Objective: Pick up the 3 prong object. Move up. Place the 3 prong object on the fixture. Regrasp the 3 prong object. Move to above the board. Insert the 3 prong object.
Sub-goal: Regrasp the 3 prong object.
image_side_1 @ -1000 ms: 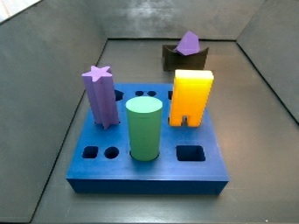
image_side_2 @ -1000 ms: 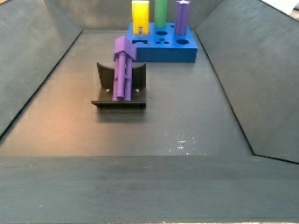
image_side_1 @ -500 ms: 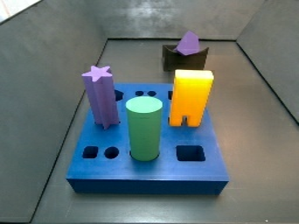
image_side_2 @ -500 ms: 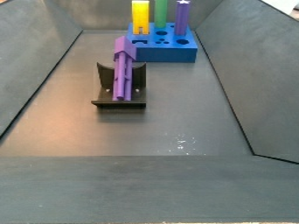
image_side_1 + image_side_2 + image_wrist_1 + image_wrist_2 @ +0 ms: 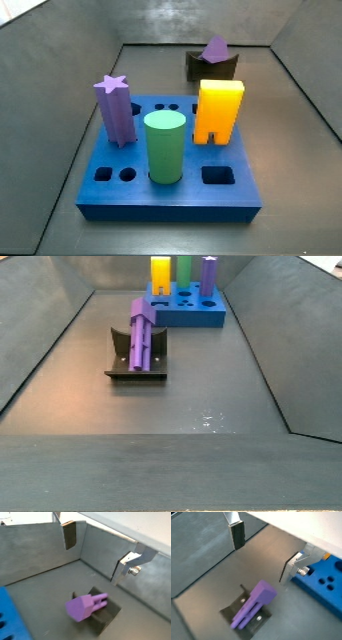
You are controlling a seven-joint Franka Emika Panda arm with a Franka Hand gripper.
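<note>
The light-purple 3 prong object (image 5: pixel 140 331) lies tilted in the notch of the dark fixture (image 5: pixel 118 356) on the grey floor. It also shows in a side view (image 5: pixel 217 48) behind the blue board (image 5: pixel 174 195). In both wrist views the object (image 5: pixel 85 606) (image 5: pixel 254 603) rests on the fixture (image 5: pixel 107 616) (image 5: pixel 238 609) below my gripper (image 5: pixel 97 552) (image 5: pixel 263 552). The gripper is open and empty, well above the object. It does not show in the side views.
On the board stand a purple star post (image 5: pixel 115 110), a green cylinder (image 5: pixel 166 148) and a yellow block (image 5: pixel 221 110). Several board holes are free. Grey sloped walls (image 5: pixel 54 346) enclose the floor. The board's edge shows in a wrist view (image 5: pixel 324 582).
</note>
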